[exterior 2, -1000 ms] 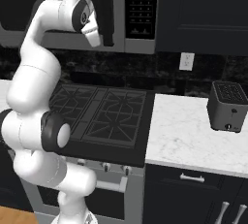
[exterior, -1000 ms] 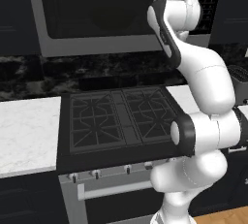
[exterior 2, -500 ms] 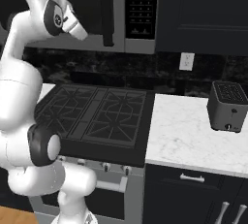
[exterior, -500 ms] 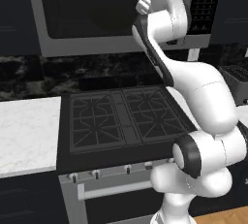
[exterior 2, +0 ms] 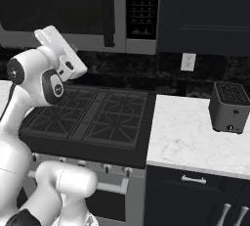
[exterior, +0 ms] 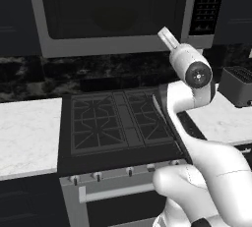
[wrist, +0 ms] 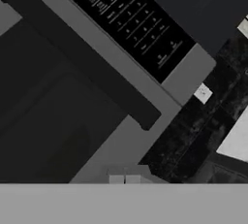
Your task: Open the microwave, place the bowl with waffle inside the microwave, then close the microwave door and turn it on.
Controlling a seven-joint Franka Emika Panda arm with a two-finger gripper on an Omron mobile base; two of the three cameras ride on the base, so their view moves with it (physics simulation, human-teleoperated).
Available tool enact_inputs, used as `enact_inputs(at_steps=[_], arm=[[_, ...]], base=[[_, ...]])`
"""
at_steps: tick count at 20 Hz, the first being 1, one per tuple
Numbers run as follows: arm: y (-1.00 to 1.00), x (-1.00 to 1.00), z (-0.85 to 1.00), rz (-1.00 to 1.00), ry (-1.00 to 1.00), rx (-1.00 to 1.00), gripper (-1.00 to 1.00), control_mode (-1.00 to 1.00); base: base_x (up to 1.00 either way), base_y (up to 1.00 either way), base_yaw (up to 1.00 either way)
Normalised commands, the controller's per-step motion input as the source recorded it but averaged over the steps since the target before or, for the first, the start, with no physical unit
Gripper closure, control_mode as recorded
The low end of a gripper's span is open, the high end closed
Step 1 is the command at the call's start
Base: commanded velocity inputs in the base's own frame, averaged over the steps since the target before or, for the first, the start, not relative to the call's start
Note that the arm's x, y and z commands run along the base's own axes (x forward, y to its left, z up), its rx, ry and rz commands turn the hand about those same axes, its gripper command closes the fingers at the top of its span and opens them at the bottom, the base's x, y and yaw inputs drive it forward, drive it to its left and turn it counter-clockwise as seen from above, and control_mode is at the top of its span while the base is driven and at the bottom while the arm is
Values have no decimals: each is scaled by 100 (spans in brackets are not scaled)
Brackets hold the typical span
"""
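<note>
A: Currently, where does the wide grey-steel microwave (exterior: 118, 14) sit?

B: Mounted above the black gas stove (exterior: 118, 123), at 12 o'clock from the burners in both base views. Its dark glass door in a grey steel frame (exterior 2: 51, 10) is shut flush with the body. The dark vertical handle (exterior 2: 108, 12) runs down the door's right edge, and the black button panel (exterior 2: 141, 6) stands just beside it at 3 o'clock.

A: And the end effector?

B: The two-finger gripper (wrist: 124, 179) is clenched, fingertips together with nothing between them. In the hand view the tips sit at 6 o'clock, pointing at the grey frame near the lower corner of the door. That view is rolled, so the handle (wrist: 77, 56) runs on a diagonal from 10 o'clock toward the centre, with the button panel (wrist: 128, 22) above it toward 12 o'clock.

A: Contact with the door?

B: Cannot tell. The tips look close to the frame, but touching or apart is not readable.

A: Arm posture?

B: In the left base view the white arm (exterior: 197, 137) rises from 5 o'clock, its wrist just below the microwave's lower edge. In the right base view it rises from 7 o'clock.

A: Surroundings?

B: White marble counter (exterior 2: 195, 137) at 3 o'clock from the stove, carrying a small dark toaster (exterior 2: 230, 106). A white wall outlet (exterior 2: 187, 62) sits on the dark backsplash.
</note>
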Motion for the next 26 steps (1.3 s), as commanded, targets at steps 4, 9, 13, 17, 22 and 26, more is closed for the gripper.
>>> enact_inputs(at_steps=[4,9,13,17,22,26], arm=[[-93,-94,25,16,-2,43,100,-100],[-90,-92,41,22,1,36,100,-100],[-75,-76,33,18,4,26,100,-100],[-63,-40,10,9,0,26,100,-100],[-26,-1,0,2,0,21,100,-100],[0,9,0,-6,0,8,100,-100]], base=[[0,0,0],[0,0,0],[0,0,0],[0,0,0],[0,0,0],[0,0,0]])
